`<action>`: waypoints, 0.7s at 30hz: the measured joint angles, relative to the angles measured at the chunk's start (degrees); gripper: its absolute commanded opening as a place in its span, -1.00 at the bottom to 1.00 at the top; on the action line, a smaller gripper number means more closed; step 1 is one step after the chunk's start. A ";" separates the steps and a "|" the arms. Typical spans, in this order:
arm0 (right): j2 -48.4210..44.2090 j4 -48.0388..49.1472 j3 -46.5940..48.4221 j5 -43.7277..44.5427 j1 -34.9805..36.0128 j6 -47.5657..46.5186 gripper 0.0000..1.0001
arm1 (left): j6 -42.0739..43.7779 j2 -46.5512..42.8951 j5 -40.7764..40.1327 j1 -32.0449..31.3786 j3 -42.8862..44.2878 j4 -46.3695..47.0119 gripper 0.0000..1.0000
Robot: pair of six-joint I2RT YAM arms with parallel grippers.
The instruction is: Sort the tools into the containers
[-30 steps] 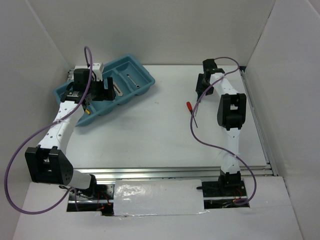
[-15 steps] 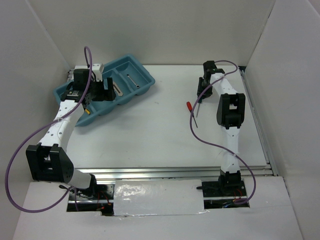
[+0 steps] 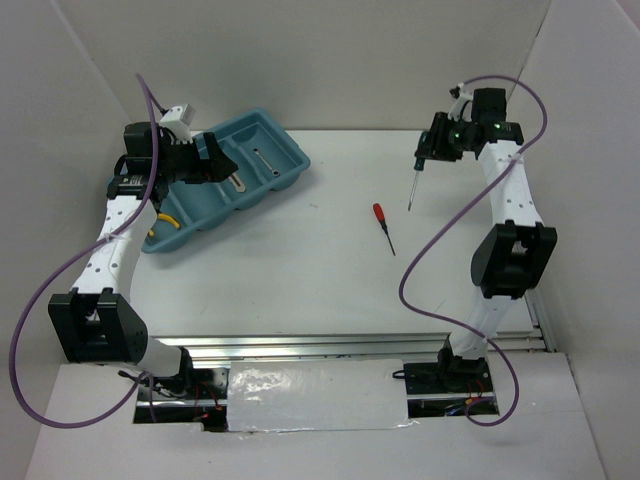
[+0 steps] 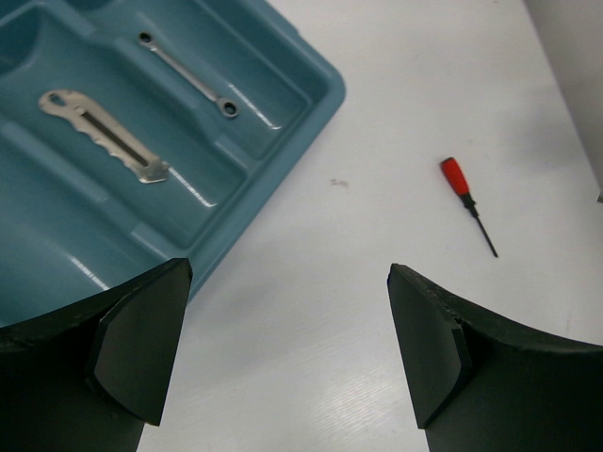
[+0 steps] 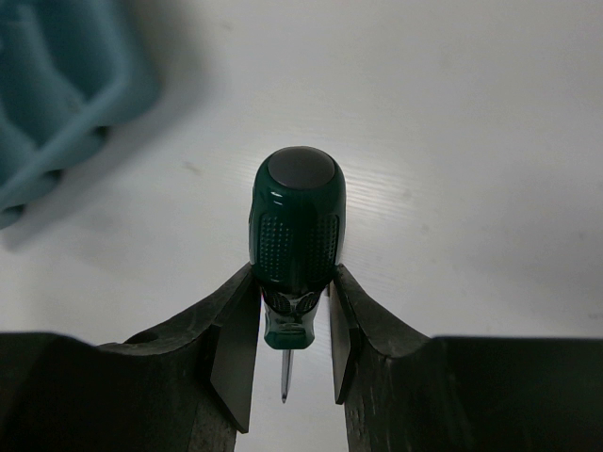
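My right gripper [image 3: 428, 152] is shut on the green-handled screwdriver [image 5: 295, 221] and holds it above the table at the back right, tip hanging down [image 3: 411, 195]. The red-handled screwdriver [image 3: 381, 220] lies on the table between the arms and also shows in the left wrist view [image 4: 462, 186]. The light blue tray [image 3: 285, 150] stands at the back left. In it lie the grey folding knife [image 4: 104, 137], the silver ring wrench and the yellow-handled pliers [image 3: 160, 222]. My left gripper [image 3: 212, 160] is open and empty above the tray's edge [image 4: 283, 122].
White walls enclose the table on the left, back and right. A purple cable loops beside each arm. The tray shows blurred at the upper left of the right wrist view [image 5: 57, 85].
My right gripper has risen from the table with the green screwdriver in it and swung back and right. My left gripper has lifted and moved slightly toward the back.
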 measured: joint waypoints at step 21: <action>-11.50 22.75 -17.62 -15.43 27.19 25.94 -1.00 | -26.69 -1.88 17.22 -17.70 -18.58 32.70 0.60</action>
